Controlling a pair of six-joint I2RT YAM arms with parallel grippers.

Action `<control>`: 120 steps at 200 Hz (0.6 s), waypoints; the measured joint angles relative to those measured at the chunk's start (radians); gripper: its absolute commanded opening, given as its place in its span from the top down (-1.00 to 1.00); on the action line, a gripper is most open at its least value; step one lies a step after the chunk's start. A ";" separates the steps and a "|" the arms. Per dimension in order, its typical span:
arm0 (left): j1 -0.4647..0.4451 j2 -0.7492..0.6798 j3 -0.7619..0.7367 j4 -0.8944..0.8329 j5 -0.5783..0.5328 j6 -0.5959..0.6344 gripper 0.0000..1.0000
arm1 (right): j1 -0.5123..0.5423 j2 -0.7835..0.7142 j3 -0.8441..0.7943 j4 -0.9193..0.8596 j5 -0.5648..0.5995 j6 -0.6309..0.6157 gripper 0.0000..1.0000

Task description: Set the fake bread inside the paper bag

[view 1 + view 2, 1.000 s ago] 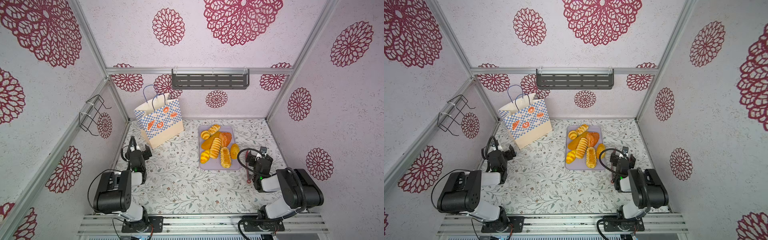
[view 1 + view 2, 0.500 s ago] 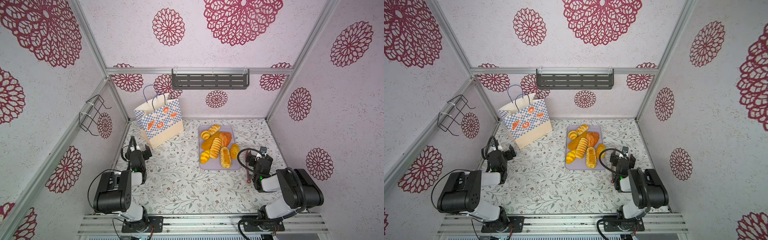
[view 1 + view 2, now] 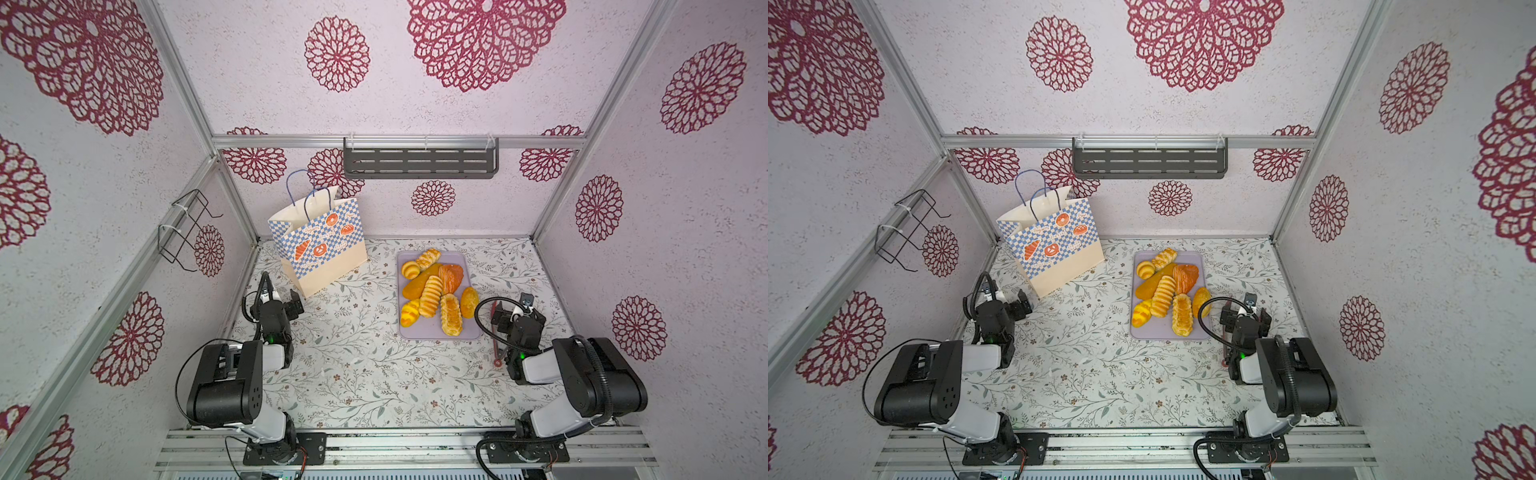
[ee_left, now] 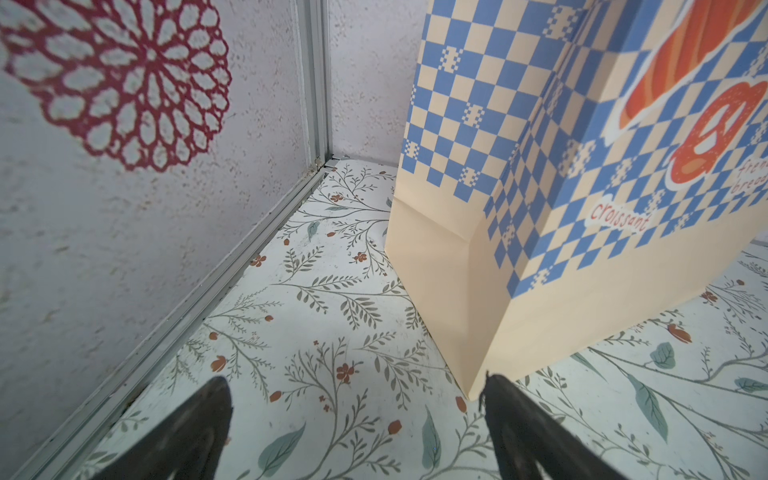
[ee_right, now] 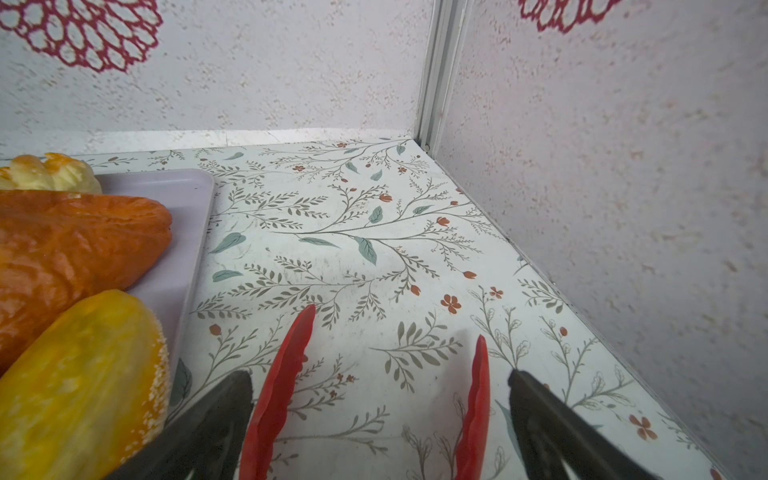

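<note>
The fake bread [image 3: 434, 291] is heaped on a lilac tray [image 3: 468, 266] right of the bench's [image 3: 357, 374] middle, toward its back edge. Only three pieces, cut off, are caught in the right wrist view. The paper bag [image 3: 322, 249] is stood near the back left corner, its inside mostly hidden. The left fingers [image 4: 199, 419] are spread wide and empty beside its near corner. The right fingers [image 5: 540, 411] are spread wide around ungripped red tongs [image 5: 282, 374].

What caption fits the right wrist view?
Open right end effector straddling red tongs, beside the tray of fake bread.

fake bread [image 3: 432, 291] piled ctr, paper bag [image 3: 322, 249] upright
</note>
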 measured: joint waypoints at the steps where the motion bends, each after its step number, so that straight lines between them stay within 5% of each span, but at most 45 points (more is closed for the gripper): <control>1: 0.000 0.000 0.000 0.000 0.000 0.000 -0.95 | 0.000 0.000 0.000 0.000 0.000 0.000 -0.98; 58: -0.003 -0.048 0.004 -0.072 -0.021 0.000 -0.95 | 0.009 -0.035 0.000 -0.041 0.004 -0.004 -0.98; 85: -0.016 -0.286 0.078 -0.328 -0.085 -0.048 -0.95 | 0.037 -0.214 0.058 -0.256 0.057 0.005 -0.98; 120: -0.015 -0.561 0.291 -0.673 -0.190 -0.237 -0.95 | 0.044 -0.417 0.251 -0.629 0.138 0.194 -0.88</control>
